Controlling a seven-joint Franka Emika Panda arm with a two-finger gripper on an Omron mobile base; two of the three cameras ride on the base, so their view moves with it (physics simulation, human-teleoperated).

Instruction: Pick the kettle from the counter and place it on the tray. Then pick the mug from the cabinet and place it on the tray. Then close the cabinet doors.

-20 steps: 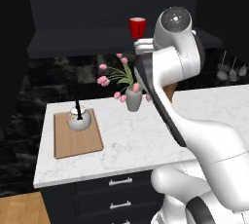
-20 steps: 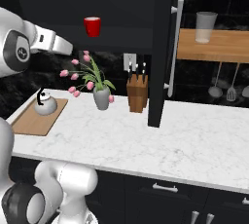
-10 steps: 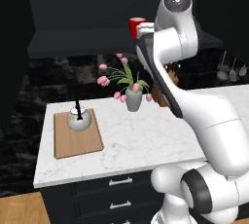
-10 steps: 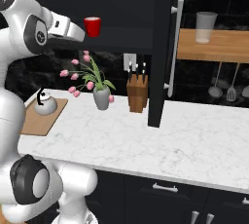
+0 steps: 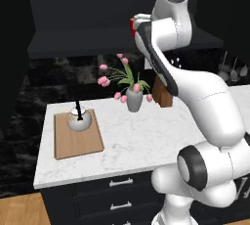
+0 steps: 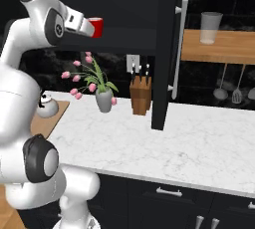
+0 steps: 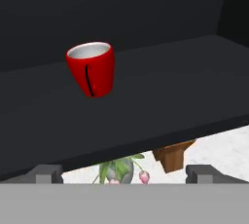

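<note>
The red mug (image 7: 91,68) stands upright on the dark shelf (image 7: 170,86) of the black cabinet (image 5: 88,4), handle turned toward the hand camera. My gripper (image 6: 90,27) is open, level with the shelf and just short of the mug (image 6: 97,27), with nothing between the fingertips (image 7: 46,173). The silver-white kettle (image 5: 79,120) sits on the wooden tray (image 5: 73,143) at the counter's (image 5: 146,141) left end. One cabinet door (image 6: 167,49) stands open, edge-on, with its silver handle (image 6: 178,49) on the right side. In the left base view my arm covers most of the mug (image 5: 132,26).
A grey vase of pink tulips (image 6: 103,98) and a brown knife block (image 6: 141,96) stand on the counter below the shelf. To the right, a wooden wall shelf (image 6: 219,46) carries a glass (image 6: 210,28), with utensils (image 6: 229,91) hanging under it.
My arm has lifted and reached forward, bringing the open hand up to shelf height and close to the mug. Kettle, tray and mug have not moved.
</note>
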